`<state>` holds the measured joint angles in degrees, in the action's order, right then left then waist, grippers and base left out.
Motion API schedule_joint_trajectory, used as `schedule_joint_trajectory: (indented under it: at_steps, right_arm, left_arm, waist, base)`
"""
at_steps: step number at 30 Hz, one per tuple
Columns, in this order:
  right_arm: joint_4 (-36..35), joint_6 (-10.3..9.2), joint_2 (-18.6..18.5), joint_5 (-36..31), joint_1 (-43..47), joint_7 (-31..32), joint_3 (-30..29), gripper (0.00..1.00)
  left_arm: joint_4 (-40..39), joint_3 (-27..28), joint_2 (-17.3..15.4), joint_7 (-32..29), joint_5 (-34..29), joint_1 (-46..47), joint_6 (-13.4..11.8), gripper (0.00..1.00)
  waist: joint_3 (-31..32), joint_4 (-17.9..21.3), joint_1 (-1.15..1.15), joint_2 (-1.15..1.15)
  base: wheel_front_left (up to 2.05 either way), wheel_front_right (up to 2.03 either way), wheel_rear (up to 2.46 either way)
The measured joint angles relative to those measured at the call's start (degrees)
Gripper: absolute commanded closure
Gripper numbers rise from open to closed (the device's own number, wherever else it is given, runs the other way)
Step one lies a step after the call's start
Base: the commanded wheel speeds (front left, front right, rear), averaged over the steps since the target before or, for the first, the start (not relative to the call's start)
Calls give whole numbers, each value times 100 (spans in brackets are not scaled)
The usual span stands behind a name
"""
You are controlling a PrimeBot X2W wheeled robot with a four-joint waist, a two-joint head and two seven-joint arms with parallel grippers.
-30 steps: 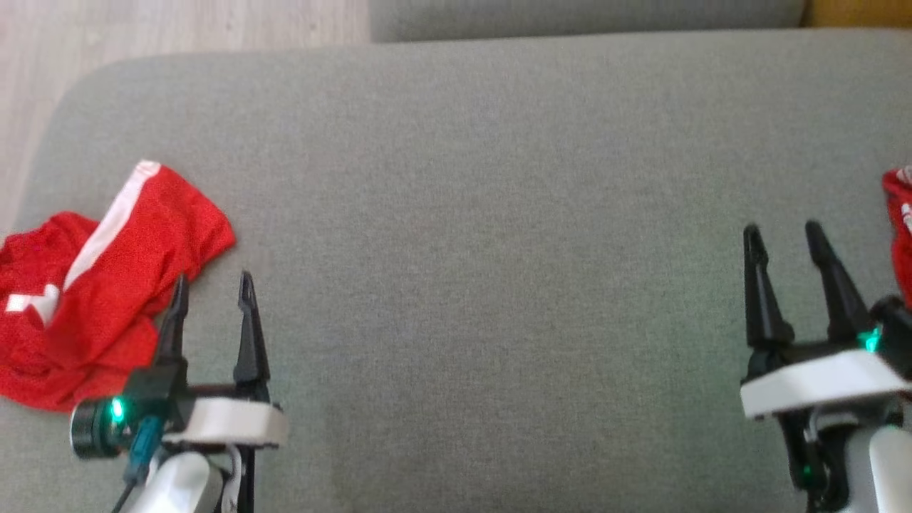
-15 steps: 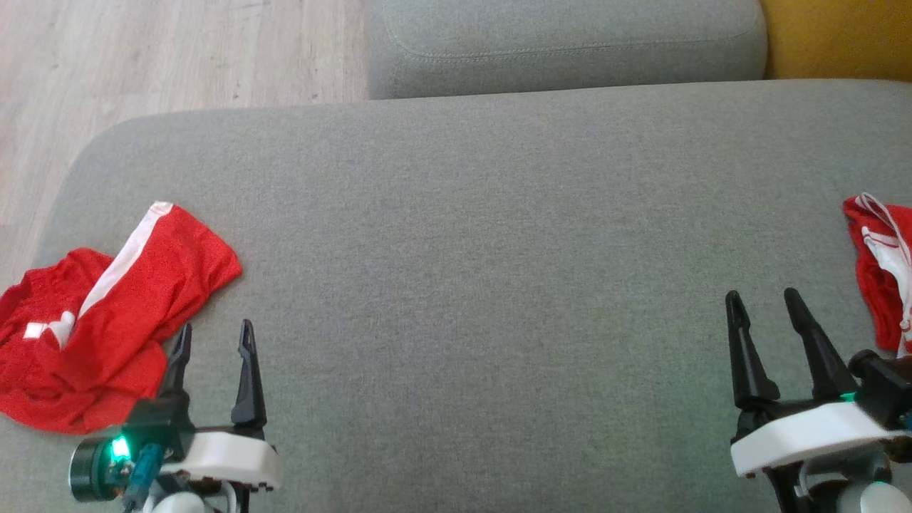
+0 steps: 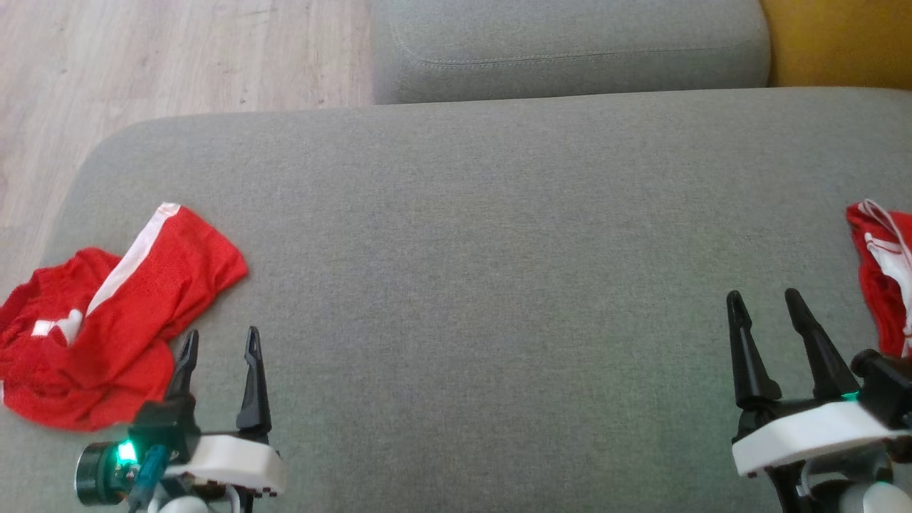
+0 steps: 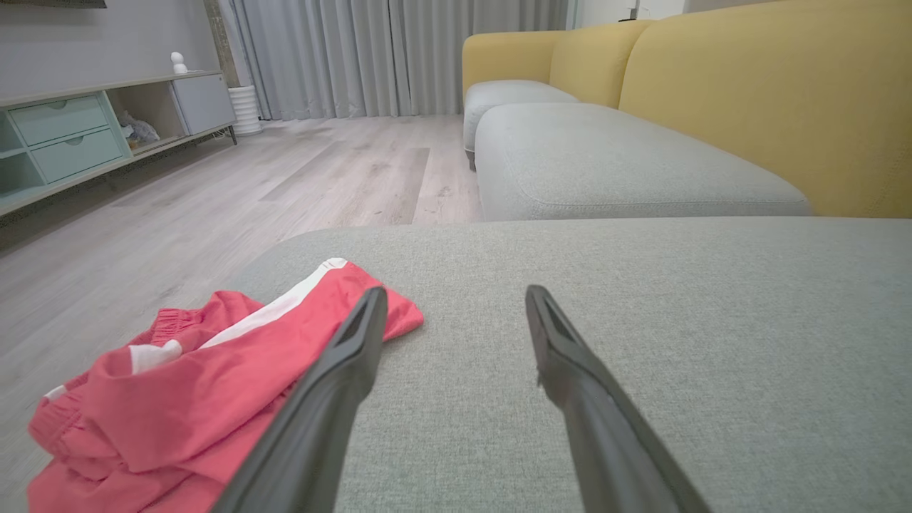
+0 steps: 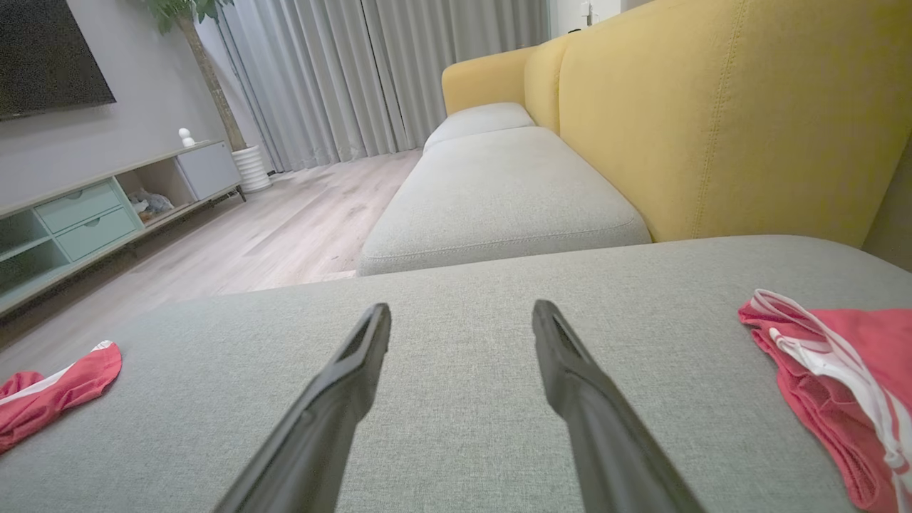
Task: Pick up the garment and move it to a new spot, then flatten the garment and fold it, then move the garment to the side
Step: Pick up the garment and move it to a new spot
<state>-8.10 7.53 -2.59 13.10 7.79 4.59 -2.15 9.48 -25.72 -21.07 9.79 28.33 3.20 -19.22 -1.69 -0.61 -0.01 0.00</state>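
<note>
Garment point(image 3: 121, 320): red mesh with a white side stripe and a gathered band, lying crumpled at 8 o'clock on the grey cushion point(image 3: 484, 249), near its rounded corner and the wood floor point(image 3: 178, 57). One panel spreads flat toward 2 o'clock. The rest is bunched and lapped over itself, so no clean outline is yet laid out for folding.

At 7 o'clock the left gripper point(image 3: 221, 333) is empty, its fingers spread wide and pointing to 12 o'clock. Its outer finger stands just beside the garment's near hem; whether it touches cannot be told. As the nearer arm, it seems staged beside the cloth it must lift.

The cushion's broad middle, between the two arms, is the likely new spot, since it gives room to flatten the fabric.

At 5 o'clock the right gripper point(image 3: 763, 294) is likewise spread wide and empty, well apart from the garment. It is probably held ready to take a second corner once the cloth reaches mid-cushion.

At 3 o'clock, by the cushion's right edge, lies a second garment point(image 3: 883, 285), red with white trim and a cord, compact and near the right arm's wrist. It appears parked aside, out of the working area.

Stage, as judged: first step, with the pick-up not yet begun.
</note>
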Motion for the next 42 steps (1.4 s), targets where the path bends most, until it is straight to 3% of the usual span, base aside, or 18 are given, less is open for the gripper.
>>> schedule_joint_trajectory:
  at_steps: [11,16,23,30,36,42]
  right_arm:
    - [-238,0,1,-156,0,158,12,0]
    - [-423,0,-24,-205,-23,275,140,0]
    - [-573,0,-213,-210,-216,461,260,0]
    - [-684,0,-357,-249,-404,571,387,0]
    - [-988,0,-554,-313,-808,800,400,0]
    - [-1421,0,-906,-360,-1273,1169,223,0]
  left_arm:
    - [65,2,4,84,3,102,-19,0]
    - [141,141,135,319,94,292,78,0]
    - [287,207,211,449,-76,565,411,0]
    - [236,635,316,466,-402,718,756,0]
    - [765,783,486,466,-431,1064,1043,0]
    - [2033,750,821,466,-378,2303,1625,0]
  waist:
    - [-49,-479,0,0]
    - [-103,-986,0,0]
    - [-200,-1838,1,0]
    - [-351,-2511,0,0]
    - [-834,-2637,1,0]
    - [-1558,-2572,2,0]
  base:
    - [0,0,0]
    - [0,0,0]
    - [0,0,0]
    - [0,0,0]
    - [0,0,0]
    - [0,0,0]
